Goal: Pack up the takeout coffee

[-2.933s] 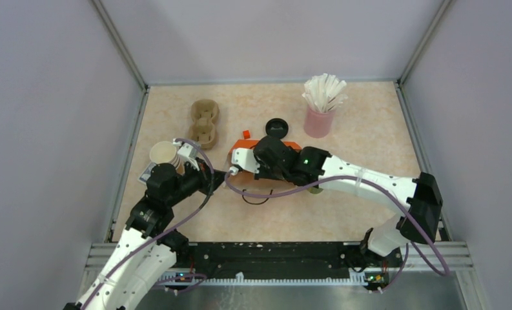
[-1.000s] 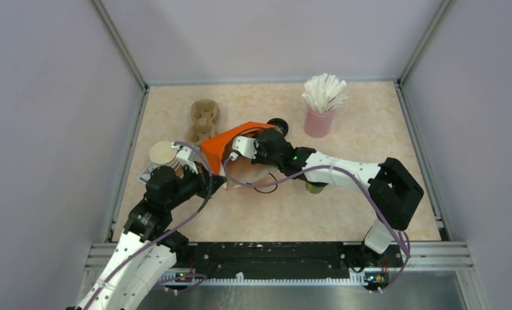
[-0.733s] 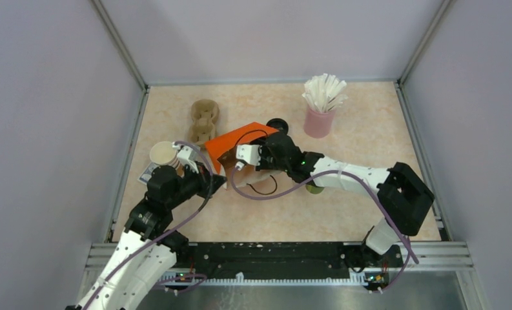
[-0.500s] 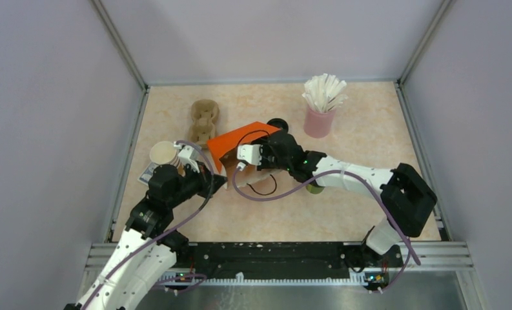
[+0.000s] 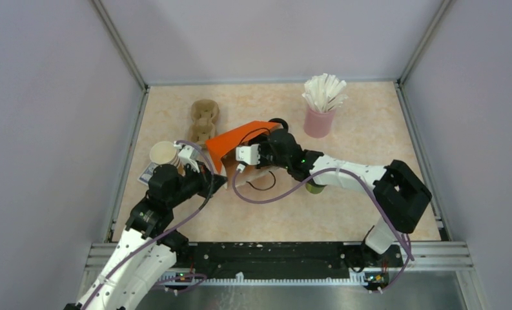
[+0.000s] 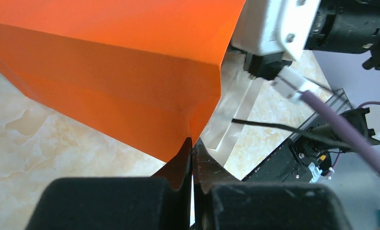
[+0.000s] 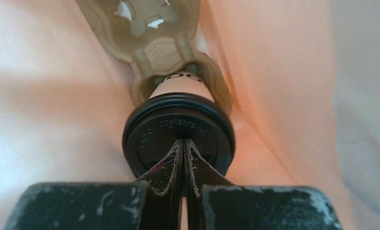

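The orange bag (image 5: pixel 240 139) lies tilted on the table with its mouth toward the near side. My left gripper (image 6: pixel 192 143) is shut on the bag's orange edge (image 6: pixel 106 72). My right gripper (image 7: pixel 184 141) is shut and reaches into the bag, so its fingers are hidden in the top view. In the right wrist view, pale pink-lit bag walls surround the takeout coffee. Its black lid (image 7: pixel 152 129) faces the camera just beyond my fingertips. The cup sits in a tan pulp carrier (image 7: pixel 154 52). I cannot tell if the tips touch the lid.
A tan pulp carrier (image 5: pixel 203 119) lies behind the bag on the left. Stacked lidless cups (image 5: pixel 163 155) stand by my left wrist. A pink cup of white straws (image 5: pixel 319 121) is at the back right. An olive object (image 5: pixel 314 188) sits under my right forearm. A black round thing (image 5: pixel 279 123) shows behind the bag.
The bag went from held open under my right arm to turned and tilted. My right wrist has shifted back. The left gripper keeps its hold.
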Controlling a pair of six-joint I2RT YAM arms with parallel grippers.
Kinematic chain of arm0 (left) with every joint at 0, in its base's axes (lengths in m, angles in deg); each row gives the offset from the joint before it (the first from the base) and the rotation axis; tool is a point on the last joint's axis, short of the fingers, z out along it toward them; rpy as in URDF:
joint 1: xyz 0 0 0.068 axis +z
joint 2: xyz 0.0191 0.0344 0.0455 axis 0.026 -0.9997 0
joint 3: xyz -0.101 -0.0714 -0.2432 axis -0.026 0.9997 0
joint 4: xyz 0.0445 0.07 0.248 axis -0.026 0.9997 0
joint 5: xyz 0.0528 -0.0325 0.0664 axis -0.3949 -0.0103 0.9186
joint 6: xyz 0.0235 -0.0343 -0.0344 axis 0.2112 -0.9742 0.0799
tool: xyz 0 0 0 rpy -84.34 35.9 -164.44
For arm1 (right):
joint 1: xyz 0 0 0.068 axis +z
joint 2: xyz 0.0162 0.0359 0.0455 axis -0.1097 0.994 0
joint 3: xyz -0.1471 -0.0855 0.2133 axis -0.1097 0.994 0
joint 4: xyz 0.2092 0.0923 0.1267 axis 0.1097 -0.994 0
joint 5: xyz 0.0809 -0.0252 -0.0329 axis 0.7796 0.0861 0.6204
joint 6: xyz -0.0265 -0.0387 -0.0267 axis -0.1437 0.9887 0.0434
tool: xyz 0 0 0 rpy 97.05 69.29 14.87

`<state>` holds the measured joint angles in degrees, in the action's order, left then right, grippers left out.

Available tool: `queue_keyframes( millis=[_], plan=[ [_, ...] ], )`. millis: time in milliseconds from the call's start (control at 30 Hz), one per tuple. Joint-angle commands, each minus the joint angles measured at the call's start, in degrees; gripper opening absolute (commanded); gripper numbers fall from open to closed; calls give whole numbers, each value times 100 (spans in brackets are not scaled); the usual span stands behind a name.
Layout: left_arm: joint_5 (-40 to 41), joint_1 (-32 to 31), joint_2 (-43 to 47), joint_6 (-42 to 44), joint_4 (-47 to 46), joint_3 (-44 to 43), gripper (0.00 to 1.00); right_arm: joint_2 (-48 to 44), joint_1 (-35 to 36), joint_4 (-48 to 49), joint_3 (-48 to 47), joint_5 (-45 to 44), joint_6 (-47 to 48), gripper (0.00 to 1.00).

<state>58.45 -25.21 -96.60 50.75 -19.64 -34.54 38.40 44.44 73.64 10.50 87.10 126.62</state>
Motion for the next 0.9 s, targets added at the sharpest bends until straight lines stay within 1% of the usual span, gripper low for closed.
queue_keyframes(
  millis=[0, 233, 333, 433, 500, 700, 867],
  plan=[
    [-95, -7, 51, -39, -187, 23, 0, 393, -85, 141, -417, 196, 183, 0],
    [-58, -9, 163, -57, -165, 67, 0, 593, -99, 369, -538, 92, 7, 0],
    [0, -9, 161, -57, -167, 49, 0, 397, -98, 558, -391, 177, 10, 0],
    [28, -9, 140, -48, -215, 15, 0, 96, -99, 452, -336, 338, 25, 0],
    [8, -9, 99, -48, -271, -30, 0, -154, -98, 203, -339, 455, 17, 0],
    [-210, -9, -172, -85, -421, -223, 0, -933, -94, -1095, -184, 862, -110, 0],
    [-329, -11, -315, -71, -398, -479, 0, -1653, -75, -1701, -29, 899, -349, 0]
  ],
)
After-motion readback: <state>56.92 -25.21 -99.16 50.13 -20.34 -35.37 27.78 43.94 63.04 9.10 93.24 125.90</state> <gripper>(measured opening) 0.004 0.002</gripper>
